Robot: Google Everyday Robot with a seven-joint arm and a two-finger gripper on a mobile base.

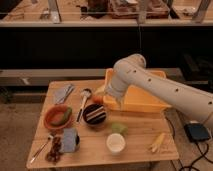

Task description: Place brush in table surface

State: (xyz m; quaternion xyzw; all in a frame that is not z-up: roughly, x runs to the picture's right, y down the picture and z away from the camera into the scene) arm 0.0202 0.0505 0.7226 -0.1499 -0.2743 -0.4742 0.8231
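The white arm (167,91) reaches in from the right over the yellow bin (142,106), bends at its elbow above the bin's left end and hangs its claw (102,96), fingers spread, just beside the bin's front left corner.

Dim warm light, soft shadows

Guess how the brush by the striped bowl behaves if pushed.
The brush looks stiff: its handle lies straight on the table. Slim, so probably light. Its round head may make it pivot. The gripper is well above the table.
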